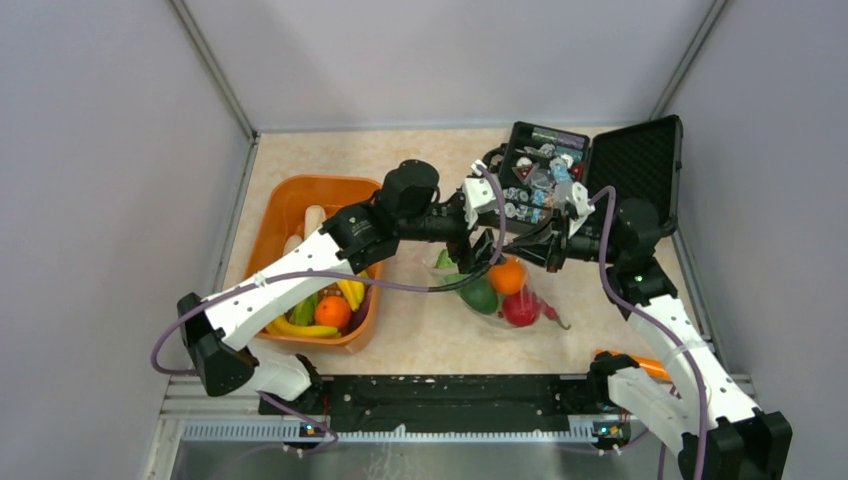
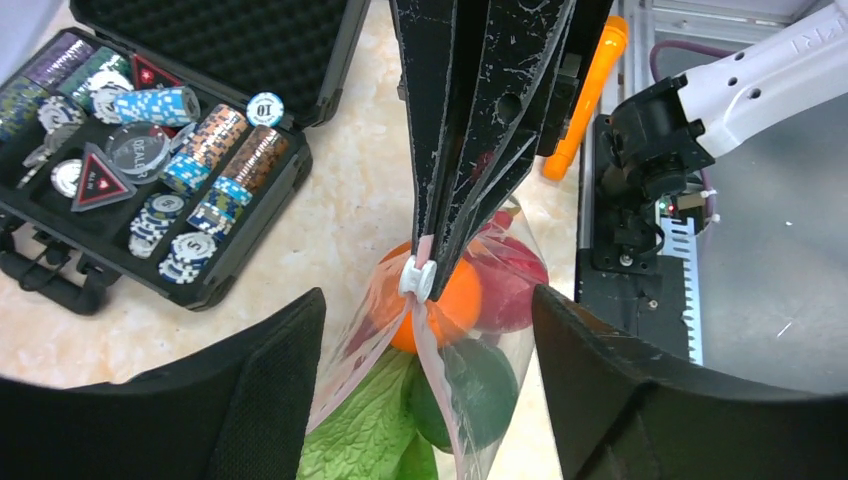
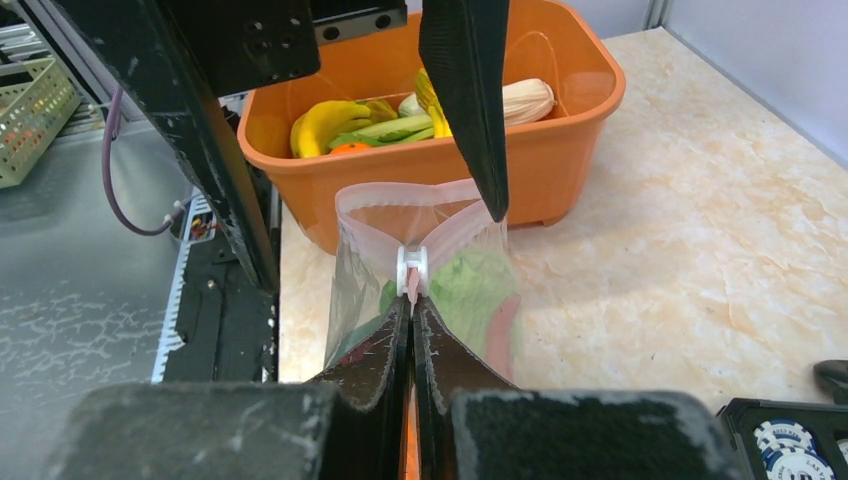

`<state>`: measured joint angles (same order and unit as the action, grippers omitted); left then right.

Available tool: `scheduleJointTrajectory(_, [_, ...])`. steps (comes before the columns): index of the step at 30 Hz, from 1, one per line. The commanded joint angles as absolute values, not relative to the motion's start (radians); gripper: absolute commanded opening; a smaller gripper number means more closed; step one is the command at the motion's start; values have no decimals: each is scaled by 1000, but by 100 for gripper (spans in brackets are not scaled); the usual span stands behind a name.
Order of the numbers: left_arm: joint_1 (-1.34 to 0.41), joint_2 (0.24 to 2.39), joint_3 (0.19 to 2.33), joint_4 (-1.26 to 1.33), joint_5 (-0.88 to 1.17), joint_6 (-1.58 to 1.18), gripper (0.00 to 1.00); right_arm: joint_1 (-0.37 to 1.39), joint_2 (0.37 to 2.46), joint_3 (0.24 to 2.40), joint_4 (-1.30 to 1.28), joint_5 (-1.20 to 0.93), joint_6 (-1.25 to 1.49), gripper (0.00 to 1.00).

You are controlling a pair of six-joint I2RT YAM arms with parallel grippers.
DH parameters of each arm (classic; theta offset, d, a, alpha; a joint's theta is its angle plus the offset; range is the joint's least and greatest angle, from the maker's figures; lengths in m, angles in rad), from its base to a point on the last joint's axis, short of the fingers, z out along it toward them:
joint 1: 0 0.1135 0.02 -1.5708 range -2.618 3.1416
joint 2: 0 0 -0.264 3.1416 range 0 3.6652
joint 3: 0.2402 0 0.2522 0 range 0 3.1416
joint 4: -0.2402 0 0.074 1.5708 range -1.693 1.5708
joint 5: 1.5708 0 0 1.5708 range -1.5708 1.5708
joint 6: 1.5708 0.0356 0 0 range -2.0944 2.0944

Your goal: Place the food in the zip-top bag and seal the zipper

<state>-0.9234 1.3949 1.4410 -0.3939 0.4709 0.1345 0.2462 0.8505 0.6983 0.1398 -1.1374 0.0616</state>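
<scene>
The zip-top bag [image 1: 508,300] lies mid-table, clear, with an orange [image 2: 462,305], a red piece [image 2: 515,285], a dark green piece [image 2: 487,385] and a lettuce leaf [image 2: 360,435] of the food inside. My right gripper [image 3: 411,302] is shut on the pink zipper [image 3: 440,235] strip, just behind its white slider [image 3: 411,268]. Beyond the slider the bag's mouth [image 3: 395,200] gapes open. My left gripper [image 2: 428,300] stands open, one finger on each side of the bag, touching nothing.
The orange tub [image 1: 287,197] at the left holds bananas [image 1: 305,328], an orange and other food. An open black case [image 1: 600,165] of poker chips sits at the back right. An orange tool [image 1: 640,366] lies near the right arm's base.
</scene>
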Motion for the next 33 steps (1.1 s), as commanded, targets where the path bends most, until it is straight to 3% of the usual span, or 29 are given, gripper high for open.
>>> scheduleJointTrajectory(1, [-922, 1400, 1440, -303, 540, 149, 69, 253, 831, 707, 163, -1136, 35, 0])
scheduleJointTrajectory(5, [-914, 1421, 1451, -312, 534, 171, 44, 253, 831, 710, 157, -1138, 33, 0])
scheduleJointTrajectory(18, [-871, 1459, 1439, -307, 649, 220, 42, 254, 831, 721, 142, -1132, 28, 0])
scheduleJointTrajectory(23, [-855, 1469, 1441, -298, 660, 211, 19, 255, 831, 721, 137, -1130, 25, 0])
scheduleJointTrajectory(25, [-852, 1467, 1440, -293, 674, 210, 15, 254, 831, 719, 134, -1128, 23, 0])
scheduleJointTrajectory(27, [-850, 1467, 1439, -299, 689, 215, 3, 253, 831, 719, 132, -1114, 20, 0])
scheduleJointTrajectory(33, [-847, 1480, 1439, -354, 710, 242, 0, 253, 827, 718, 151, -1085, 32, 0])
